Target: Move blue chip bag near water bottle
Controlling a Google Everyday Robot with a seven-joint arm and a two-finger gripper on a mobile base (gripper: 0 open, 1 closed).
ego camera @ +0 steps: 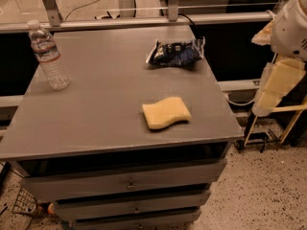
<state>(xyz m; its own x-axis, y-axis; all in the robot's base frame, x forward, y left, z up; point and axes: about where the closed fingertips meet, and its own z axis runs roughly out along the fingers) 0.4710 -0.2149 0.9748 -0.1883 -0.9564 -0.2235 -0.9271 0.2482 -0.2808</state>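
Note:
The blue chip bag (175, 52) lies crumpled near the far right edge of the grey table top (105, 104). The water bottle (48, 54) stands upright at the far left of the table, white cap up, well apart from the bag. My gripper (269, 96) hangs off the table's right side, beyond the edge and higher than the bag, under the white arm (292, 28). It holds nothing that I can see.
A pale yellow wavy sponge (166, 112) lies on the table in front of the bag, toward the right. A metal rail (144, 21) runs behind the table. Drawers (129, 183) sit below the top. Speckled floor is to the right.

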